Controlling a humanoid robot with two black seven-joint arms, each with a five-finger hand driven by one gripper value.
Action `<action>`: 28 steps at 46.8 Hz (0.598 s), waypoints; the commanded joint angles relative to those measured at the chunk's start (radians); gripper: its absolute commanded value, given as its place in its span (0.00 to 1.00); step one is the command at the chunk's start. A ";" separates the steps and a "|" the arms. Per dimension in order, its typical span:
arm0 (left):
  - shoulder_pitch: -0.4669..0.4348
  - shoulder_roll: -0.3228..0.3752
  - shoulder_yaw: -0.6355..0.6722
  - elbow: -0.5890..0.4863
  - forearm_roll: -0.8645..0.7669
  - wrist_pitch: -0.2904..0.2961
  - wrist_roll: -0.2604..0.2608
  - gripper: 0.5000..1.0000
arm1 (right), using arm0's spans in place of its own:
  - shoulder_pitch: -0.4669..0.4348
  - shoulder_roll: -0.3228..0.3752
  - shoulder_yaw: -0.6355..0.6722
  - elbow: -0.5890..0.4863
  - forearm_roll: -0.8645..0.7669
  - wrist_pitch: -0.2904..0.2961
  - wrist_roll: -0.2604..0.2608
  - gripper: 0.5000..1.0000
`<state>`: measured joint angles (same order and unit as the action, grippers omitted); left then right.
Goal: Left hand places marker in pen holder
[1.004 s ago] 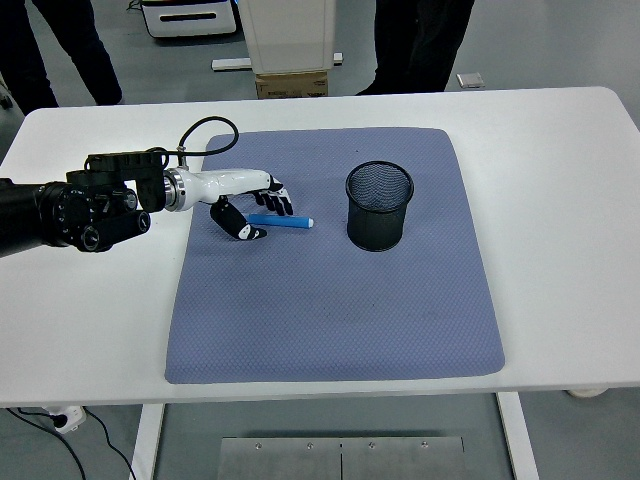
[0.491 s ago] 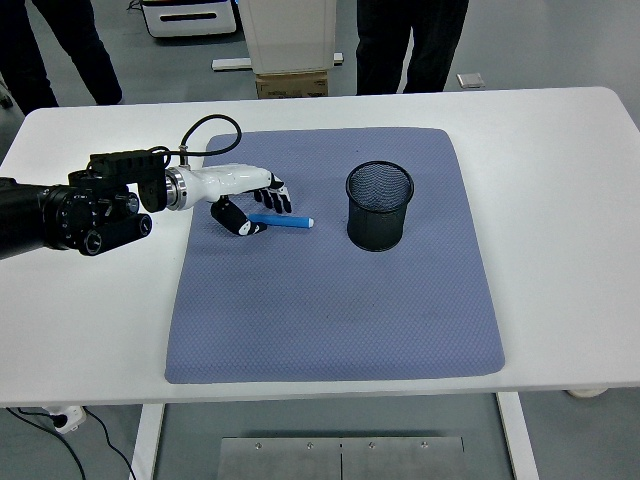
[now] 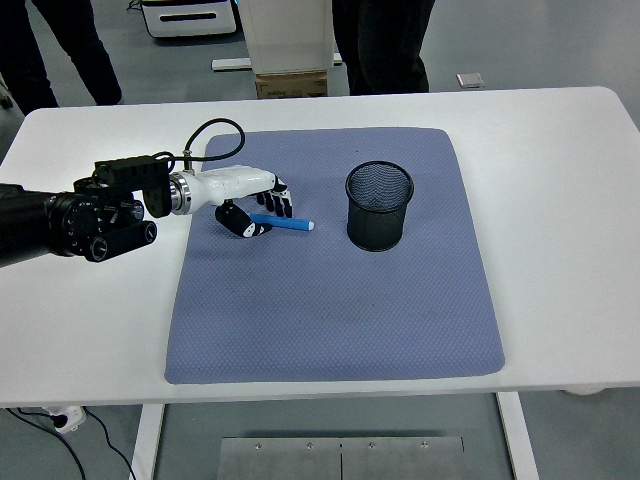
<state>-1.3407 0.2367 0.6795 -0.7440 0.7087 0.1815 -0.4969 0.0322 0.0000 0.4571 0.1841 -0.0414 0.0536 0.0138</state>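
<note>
A blue marker (image 3: 290, 225) lies on the grey-blue mat (image 3: 330, 300), left of the black mesh pen holder (image 3: 379, 205), which stands upright on the mat. My left hand (image 3: 256, 212) reaches in from the left. Its dark fingers (image 3: 279, 203) curl over the marker's left end and its thumb (image 3: 243, 226) presses in from the near side. The marker's right end still rests on the mat, tilted slightly toward me. The left end is hidden under the hand. The right arm does not show.
The mat covers the middle of the white table (image 3: 560, 180). People's legs (image 3: 380, 45) stand beyond the far edge, beside a cardboard box (image 3: 292, 85) and a white cabinet. A black cable (image 3: 215, 135) loops above my wrist.
My left hand has shifted slightly right and its thumb and fingers have closed in on the marker's left end. The marker has tilted a little. The person on the right behind the table has moved.
</note>
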 commanded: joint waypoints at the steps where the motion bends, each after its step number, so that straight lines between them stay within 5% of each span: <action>1: 0.000 -0.002 0.000 0.000 0.000 0.010 -0.002 0.21 | 0.000 0.000 0.000 0.000 0.000 0.000 0.000 1.00; 24: 0.012 -0.007 0.000 0.000 0.023 0.046 -0.002 0.21 | 0.000 0.000 0.000 0.000 0.000 0.000 0.000 1.00; 28: 0.012 -0.007 0.000 0.002 0.023 0.046 -0.002 0.06 | 0.000 0.000 0.000 0.000 0.000 0.000 0.000 1.00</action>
<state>-1.3284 0.2301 0.6795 -0.7441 0.7316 0.2268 -0.4998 0.0322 0.0000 0.4571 0.1841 -0.0414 0.0537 0.0138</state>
